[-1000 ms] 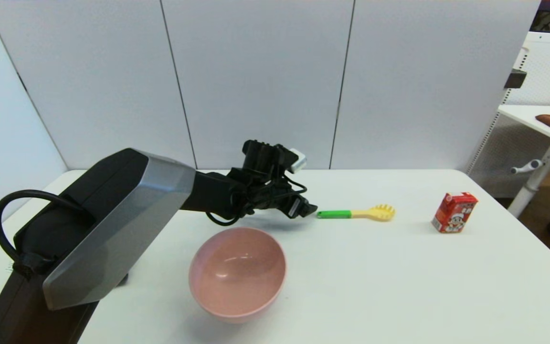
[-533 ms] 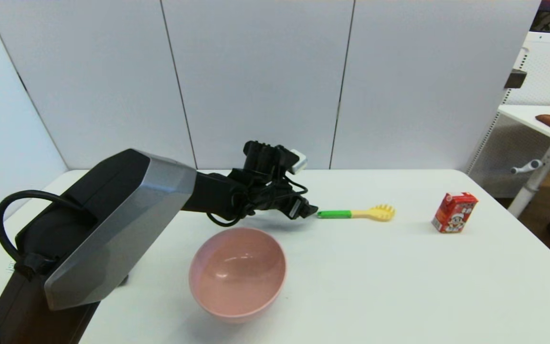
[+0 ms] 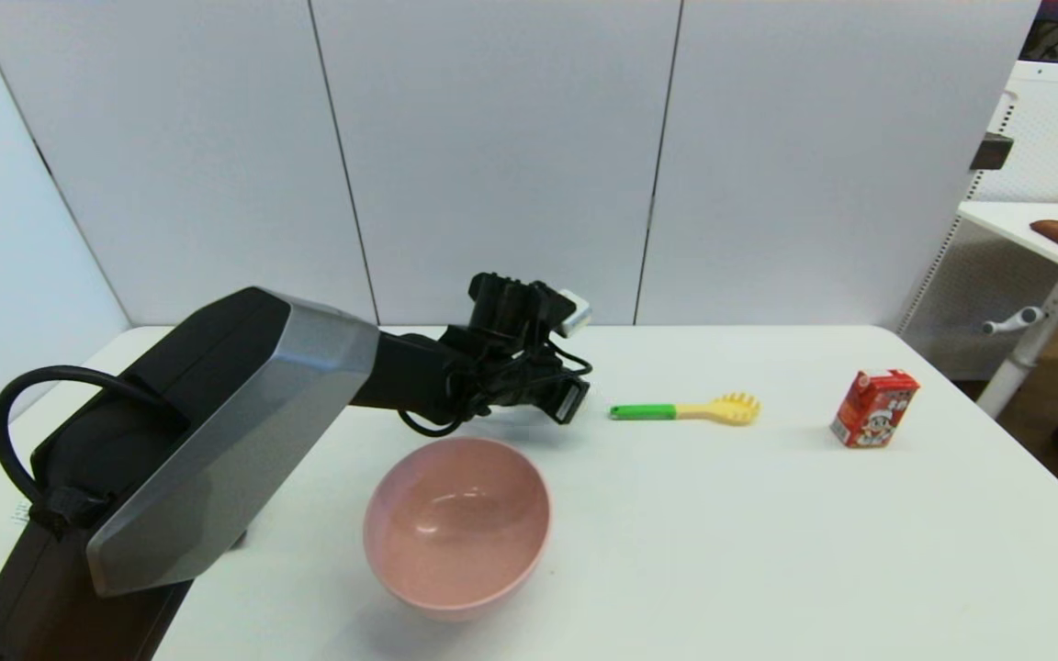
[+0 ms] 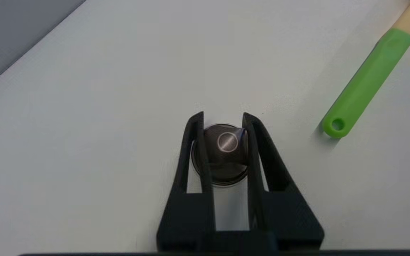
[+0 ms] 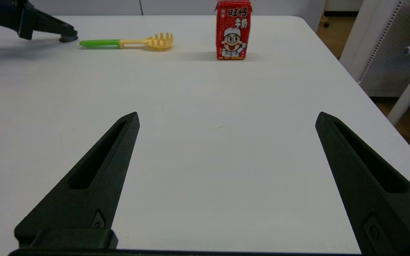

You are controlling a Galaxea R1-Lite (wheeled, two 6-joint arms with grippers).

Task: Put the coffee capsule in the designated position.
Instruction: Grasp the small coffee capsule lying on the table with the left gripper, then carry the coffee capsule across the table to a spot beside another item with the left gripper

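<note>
- My left gripper [image 4: 222, 119] grips the coffee capsule [image 4: 224, 153] on the table [image 3: 722, 514], just beside the spoon's [image 4: 368, 78] green handle.
- My right gripper [image 5: 226, 119] gapes wide, nearer me than that spoon.

Pink bowl [image 3: 456, 523], green-and-yellow pasta fork [image 3: 685, 410], red carton [image 3: 873, 408]

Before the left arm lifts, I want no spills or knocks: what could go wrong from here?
The left gripper pinches the coffee capsule on its tapered body, so it might slip out or tip during the lift. The spaghetti spoon lies close beside it, with its green handle end toward the gripper; a sideways swing could nudge it. The pink bowl sits just in front, so a low carry might clip its rim.
</note>
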